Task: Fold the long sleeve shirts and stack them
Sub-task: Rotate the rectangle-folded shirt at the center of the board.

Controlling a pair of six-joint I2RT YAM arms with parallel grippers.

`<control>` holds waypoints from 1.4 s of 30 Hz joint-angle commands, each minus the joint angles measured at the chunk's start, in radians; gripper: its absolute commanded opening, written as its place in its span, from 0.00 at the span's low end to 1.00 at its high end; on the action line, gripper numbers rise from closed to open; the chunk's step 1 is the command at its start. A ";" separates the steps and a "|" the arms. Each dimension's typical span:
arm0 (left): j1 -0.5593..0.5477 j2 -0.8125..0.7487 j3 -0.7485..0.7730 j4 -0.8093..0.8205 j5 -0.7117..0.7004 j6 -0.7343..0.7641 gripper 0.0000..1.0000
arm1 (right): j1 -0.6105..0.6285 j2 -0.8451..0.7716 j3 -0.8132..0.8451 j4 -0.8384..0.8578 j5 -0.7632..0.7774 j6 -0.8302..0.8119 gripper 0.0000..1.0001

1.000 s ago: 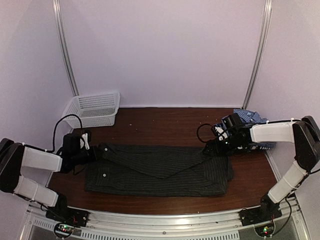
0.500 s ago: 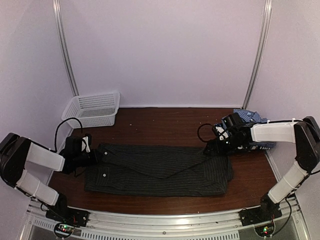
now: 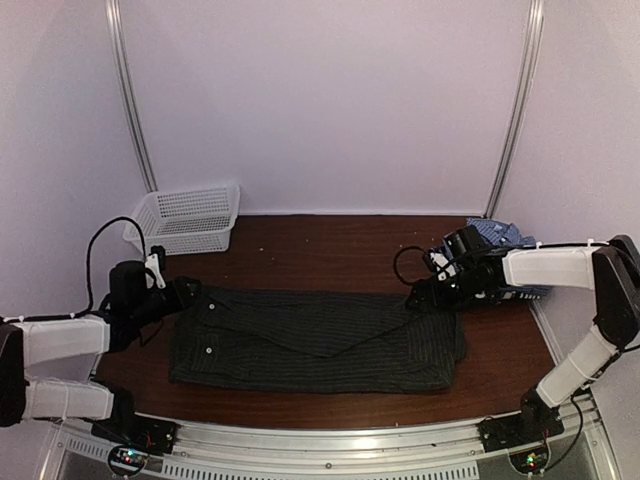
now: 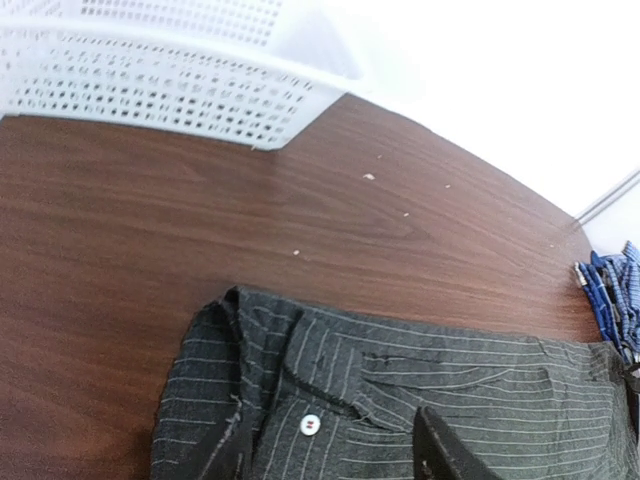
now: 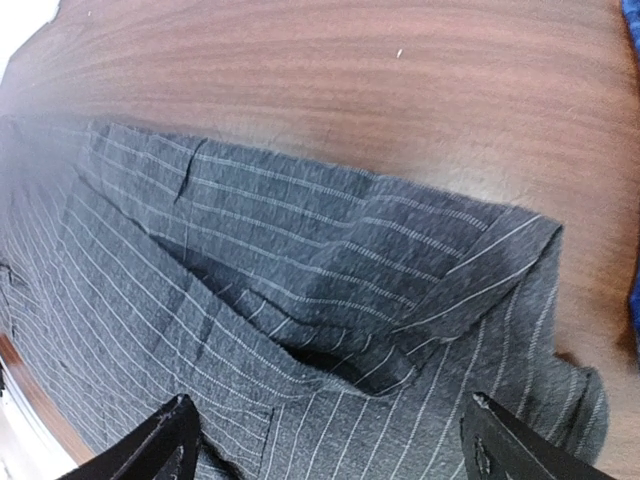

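Left pincer [image 3: 188,293], parted and empty, is shown at the hem end of the black pinstriped shirt [image 3: 315,340]; right pincer [image 3: 420,297], likewise parted, at the collar end. The shirt is laid lengthwise, left to right, across the lower-centre table [image 3: 320,250].

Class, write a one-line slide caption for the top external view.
Partly folded black pinstriped shirt on the table, left tool and right tool at its ends, white basket behind.

Bare table [image 3: 320,250] between basket [image 3: 190,218], shirt [image 3: 320,340]
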 commanded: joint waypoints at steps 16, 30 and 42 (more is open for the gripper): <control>-0.034 0.032 0.039 0.084 0.196 0.028 0.70 | 0.038 0.248 0.091 0.083 0.008 0.005 0.91; -0.146 0.201 0.094 0.025 0.235 0.073 0.71 | 0.019 0.830 0.922 -0.148 0.139 -0.081 0.93; -0.207 0.312 0.120 -0.007 0.264 0.133 0.72 | 0.017 0.710 0.956 -0.102 0.155 -0.105 0.95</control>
